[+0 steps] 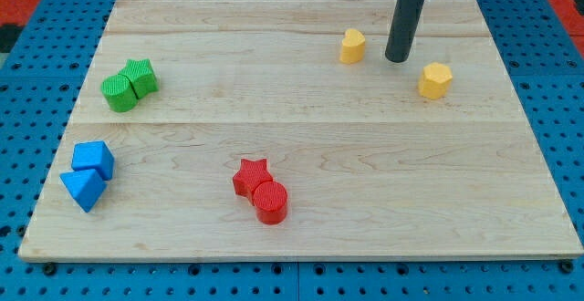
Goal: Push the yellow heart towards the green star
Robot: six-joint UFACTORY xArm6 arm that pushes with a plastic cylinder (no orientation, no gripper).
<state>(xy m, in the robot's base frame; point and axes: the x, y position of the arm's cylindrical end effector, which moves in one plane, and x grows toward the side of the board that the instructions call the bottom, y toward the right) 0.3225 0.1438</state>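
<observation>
- No readable text, labels, brand marks, numbers or signs anywhere in the camera view.
- Pale wooden board (301, 219): bare grain only, nothing printed.
- Blue perforated base (27, 91) around it: plain holes, unmarked.
- My dark rod, down to my tip (397, 59): no lettering.
- Coloured blocks: unmarked faces.

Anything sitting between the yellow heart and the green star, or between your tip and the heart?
Nothing visible. My tip stands just to the view's right of the yellow heart, with bare board between. From the heart leftward to the green star, the wood is bare too.
</observation>
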